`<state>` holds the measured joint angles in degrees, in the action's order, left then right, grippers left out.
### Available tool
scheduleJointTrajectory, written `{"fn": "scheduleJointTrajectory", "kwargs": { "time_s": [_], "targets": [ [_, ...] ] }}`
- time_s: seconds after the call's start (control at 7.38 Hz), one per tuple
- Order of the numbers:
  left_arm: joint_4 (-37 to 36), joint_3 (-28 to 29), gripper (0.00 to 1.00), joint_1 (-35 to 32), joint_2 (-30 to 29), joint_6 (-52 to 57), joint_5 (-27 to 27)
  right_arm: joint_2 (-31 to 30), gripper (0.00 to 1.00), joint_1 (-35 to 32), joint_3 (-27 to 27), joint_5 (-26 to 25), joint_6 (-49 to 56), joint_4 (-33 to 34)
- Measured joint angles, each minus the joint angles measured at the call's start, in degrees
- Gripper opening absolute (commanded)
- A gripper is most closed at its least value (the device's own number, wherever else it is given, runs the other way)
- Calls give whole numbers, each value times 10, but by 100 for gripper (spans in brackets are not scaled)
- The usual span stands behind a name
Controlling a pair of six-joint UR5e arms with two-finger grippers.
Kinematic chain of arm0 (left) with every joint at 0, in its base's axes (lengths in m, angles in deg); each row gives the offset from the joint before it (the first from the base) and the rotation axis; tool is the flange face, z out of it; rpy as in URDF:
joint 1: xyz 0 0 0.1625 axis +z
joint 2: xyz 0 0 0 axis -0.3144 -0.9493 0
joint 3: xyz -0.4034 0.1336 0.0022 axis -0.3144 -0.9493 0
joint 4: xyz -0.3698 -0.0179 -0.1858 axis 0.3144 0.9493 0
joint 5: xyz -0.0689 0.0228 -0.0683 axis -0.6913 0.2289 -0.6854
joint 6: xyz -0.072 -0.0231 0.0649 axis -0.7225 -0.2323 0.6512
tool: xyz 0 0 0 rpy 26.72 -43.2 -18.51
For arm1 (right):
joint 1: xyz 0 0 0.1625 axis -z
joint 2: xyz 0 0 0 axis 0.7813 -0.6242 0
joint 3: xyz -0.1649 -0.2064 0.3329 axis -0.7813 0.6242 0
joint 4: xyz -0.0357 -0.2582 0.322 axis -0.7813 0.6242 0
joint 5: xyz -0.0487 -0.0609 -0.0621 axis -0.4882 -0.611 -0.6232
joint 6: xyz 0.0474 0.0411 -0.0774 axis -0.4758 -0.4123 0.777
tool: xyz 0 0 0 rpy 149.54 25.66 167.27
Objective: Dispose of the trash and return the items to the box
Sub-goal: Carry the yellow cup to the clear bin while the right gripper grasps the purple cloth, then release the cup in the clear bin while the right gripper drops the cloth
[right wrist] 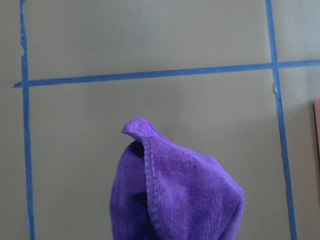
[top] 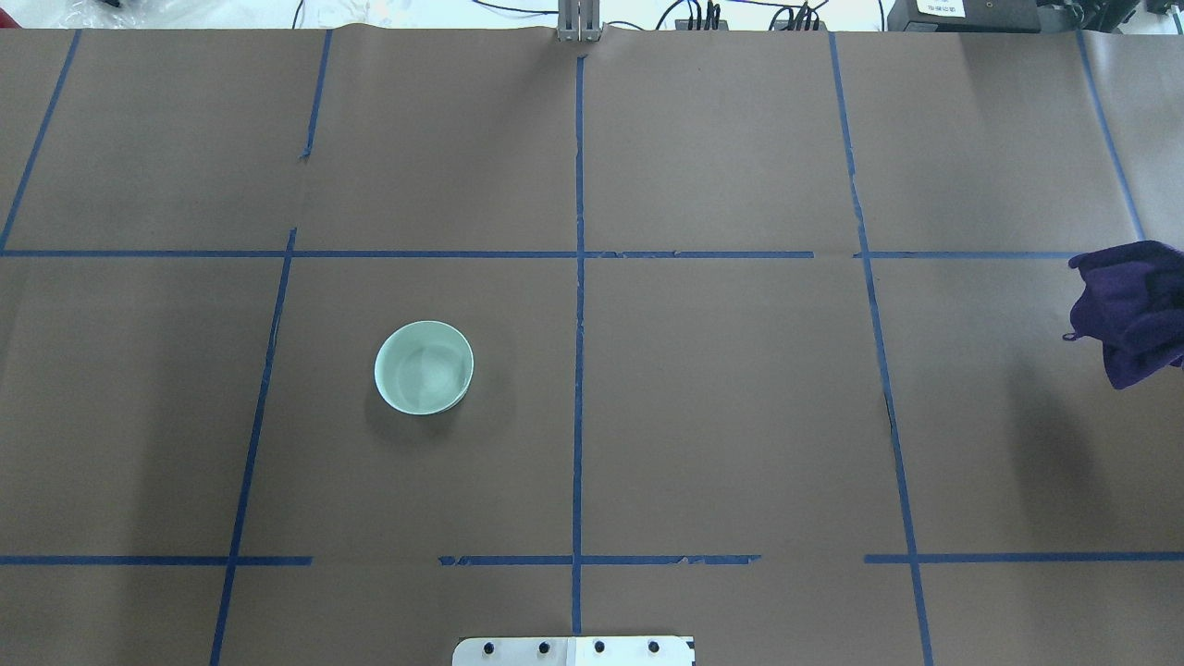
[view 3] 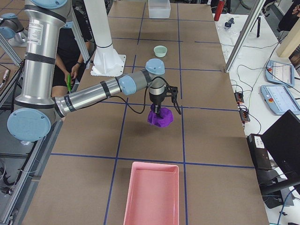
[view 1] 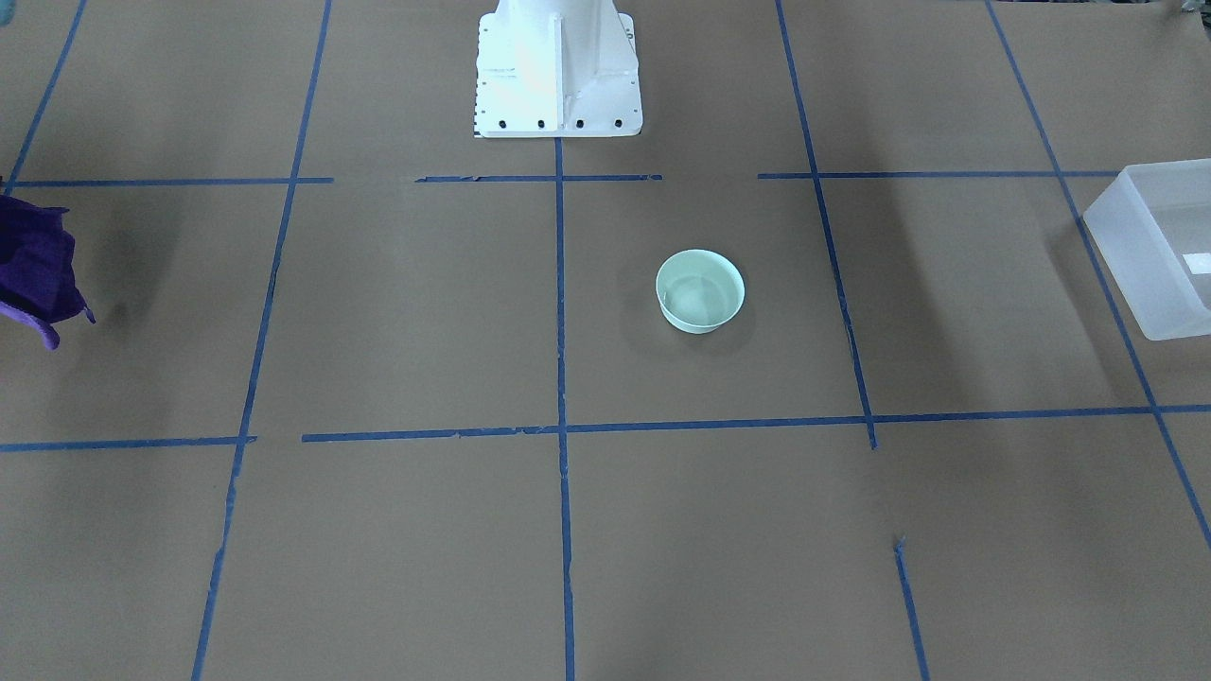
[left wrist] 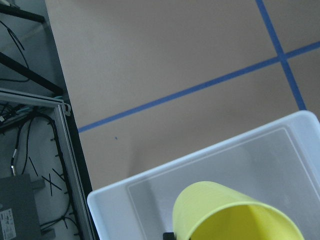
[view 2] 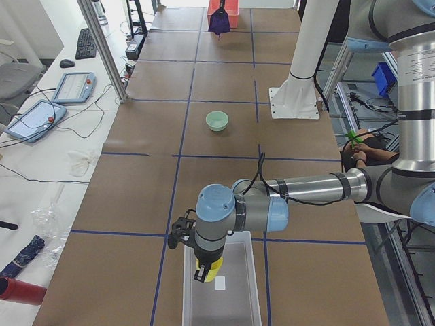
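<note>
The table [top: 721,416], covered in brown paper and ruled into squares by blue tape, is seen in every view. The left arm [view 2: 306,187] is extended low toward the table's left end, and the right arm [view 3: 93,96] is extended low toward the right end. A pink tray [view 3: 154,164] is set at the right end, and the box [view 2: 241,285], frosted white with a small white label [view 2: 220,283] on its floor, is set at the left end. A purple cloth [right wrist: 185,195] is hung bunched from the right gripper [view 3: 159,110], whose fingers are pinched on its top. It is held over the square just short of the tray, and in the overhead view it appears lifted off the paper. A pale green bowl [top: 424,367] is stood upright on the robot's left half, near the centre tape line and well apart from both grippers. The yellow cup [left wrist: 225,215] is gripped by the left gripper [view 2: 204,268], which is clamped on it. The cup is held tilted inside the box's outline, just beside the label, its mouth turned toward the wrist camera. Whether the floor of the box is touched cannot be told.
</note>
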<state>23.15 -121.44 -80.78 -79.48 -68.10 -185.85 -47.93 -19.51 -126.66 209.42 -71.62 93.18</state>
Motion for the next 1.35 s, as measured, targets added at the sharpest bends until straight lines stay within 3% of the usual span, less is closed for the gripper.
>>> {"fn": "scheduleJointTrajectory", "kwargs": {
  "time_s": [0.68, 1.22, 1.35],
  "targets": [
    [25, 69, 0, 61, 5, -1, -126, 12, 0, -142, -8, 35, 77, 8],
    [109, 130, 0, 123, 4, -18, -162, 7, 0, -218, 14, 49, 167, 11],
    [134, 144, 38, 130, 4, -33, -161, 6, 0, -233, 15, 51, 175, 11]
  ]
}}
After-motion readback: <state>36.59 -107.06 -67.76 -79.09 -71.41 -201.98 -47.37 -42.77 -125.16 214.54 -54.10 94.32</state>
